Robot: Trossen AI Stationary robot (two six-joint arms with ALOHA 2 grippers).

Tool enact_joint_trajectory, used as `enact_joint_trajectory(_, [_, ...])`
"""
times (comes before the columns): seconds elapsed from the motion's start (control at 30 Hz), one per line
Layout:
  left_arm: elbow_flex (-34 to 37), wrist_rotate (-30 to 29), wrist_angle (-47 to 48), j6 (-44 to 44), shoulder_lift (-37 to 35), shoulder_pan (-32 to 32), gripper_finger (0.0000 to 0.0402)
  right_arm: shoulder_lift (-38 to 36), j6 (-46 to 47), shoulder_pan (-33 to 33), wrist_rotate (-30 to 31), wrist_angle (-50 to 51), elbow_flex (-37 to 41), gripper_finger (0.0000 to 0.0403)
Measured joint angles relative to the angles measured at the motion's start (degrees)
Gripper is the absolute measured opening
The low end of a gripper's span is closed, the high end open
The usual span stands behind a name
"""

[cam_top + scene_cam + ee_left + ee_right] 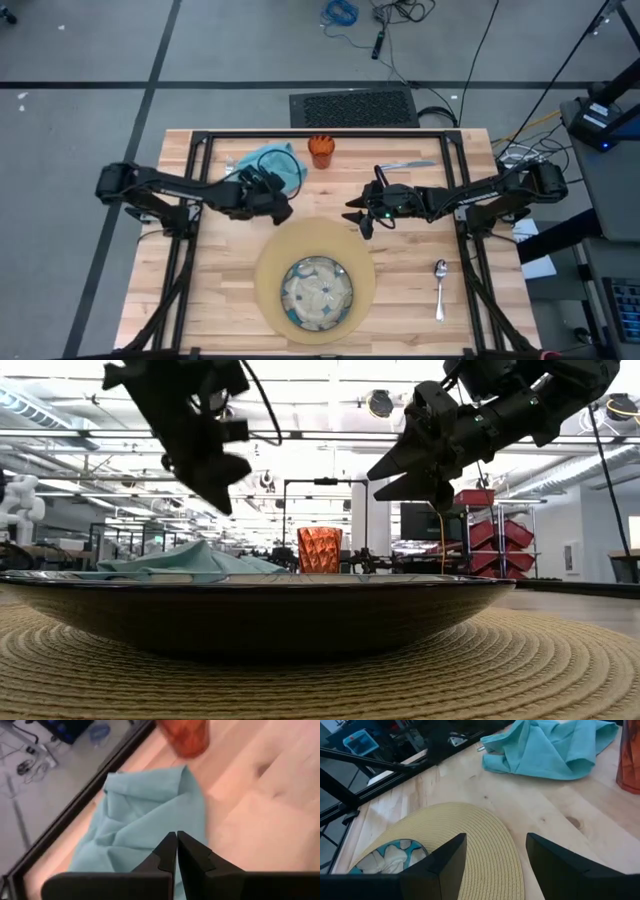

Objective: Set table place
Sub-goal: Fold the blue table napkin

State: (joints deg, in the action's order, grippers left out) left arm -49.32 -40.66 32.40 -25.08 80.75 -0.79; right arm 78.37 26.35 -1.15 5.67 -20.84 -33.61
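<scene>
Left gripper [176,851] clenched empty above napkin [145,815]; only high view shows spoon [440,287]

table [210,300] is pale wood, smooth matt butcher-block. mat [485,840] looks like coiled woven fibre, rough and ribbed. napkin [550,750] is soft teal cloth, all rumpled. dish [260,610] has a glossy glazed look. spoon [440,285] is shiny metal. cup [319,548] is faceted orange.
</scene>
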Motion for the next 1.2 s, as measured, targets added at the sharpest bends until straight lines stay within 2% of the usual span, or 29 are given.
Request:
enact_joint_trajectory(0.1, [0.04, 3.08, -2.34, 3.56, 1.83, -2.45, 0.0008, 0.0, 0.0, 0.0, 0.0, -0.31, 0.0, 0.0199])
enact_joint_trajectory(0.2, [0.08, 0.86, -2.35, 4.46, 1.87, -4.91, 0.003, -0.02, 0.0, 0.0, 0.02, -1.01, -0.02, 0.0199])
enact_joint_trajectory(0.3, [0.09, -0.05, -1.47, 0.06, 1.22, -8.58, 0.0066, -0.02, 0.0, 0.13, -0.06, -0.64, -0.04, 0.0199])
enact_joint_trajectory(0.4, [0.07, 2.74, -1.3, -5.51, 0.96, -11.62, 0.0107, -0.04, 0.0, 0.11, -1.82, 0.23, -0.02, 0.0199])
enact_joint_trajectory(0.6, [0.09, 3.87, 5.35, -13.87, 1.62, -13.4, 0.0166, -0.04, -0.12, 0.12, -3.03, 0.69, -0.04, 0.0199])
enact_joint_trajectory(0.7, [0.09, 3.89, 8.18, -16.68, 1.62, -13.49, 0.0177, -0.04, -0.5, 0.05, -3.02, 1.21, -0.04, 0.0199])
enact_joint_trajectory(0.87, [0.09, 8.16, 8.66, -18.14, 1.62, -12.96, 0.0179, -0.04, -0.94, -0.35, -3.02, 0.99, -0.04, 0.0199])
enact_joint_trajectory(1.2, [0.84, 6.12, 8.5, -17.75, 2.86, -12.8, 0.0179, -0.04, -0.17, -0.5, -3.02, 0.99, -0.04, 0.0199])
